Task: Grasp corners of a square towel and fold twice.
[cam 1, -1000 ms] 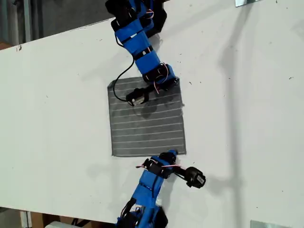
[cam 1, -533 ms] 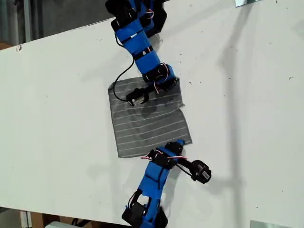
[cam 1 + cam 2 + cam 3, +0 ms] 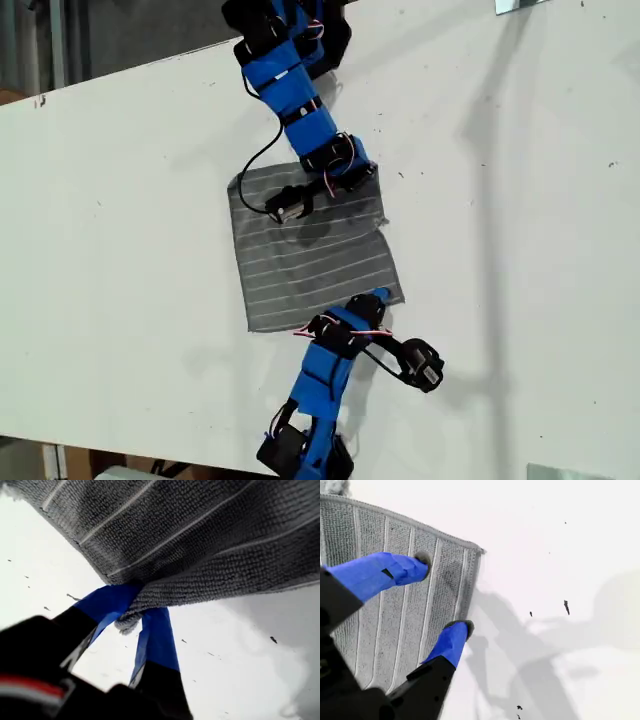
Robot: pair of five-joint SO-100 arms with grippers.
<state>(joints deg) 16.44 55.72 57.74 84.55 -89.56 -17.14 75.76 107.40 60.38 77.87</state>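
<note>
Keep my first gripper (image 3: 135,612) clenched on the corner (image 3: 398,294) of the towel (image 3: 310,255), flat mid-table (image 3: 120,200) in the exterior view. Lower my second gripper (image 3: 444,593), jaws spread astride the far corner (image 3: 479,551), pinch it, then lift both corners evenly across, probably.

1. No words, labels, brand names, numbers or signs can be read in any of the three views.
2. The towel (image 3: 312,250) carries only plain white stripes, no lettering.
3. The white table (image 3: 520,220) shows only small dark specks, none of them characters.
</note>
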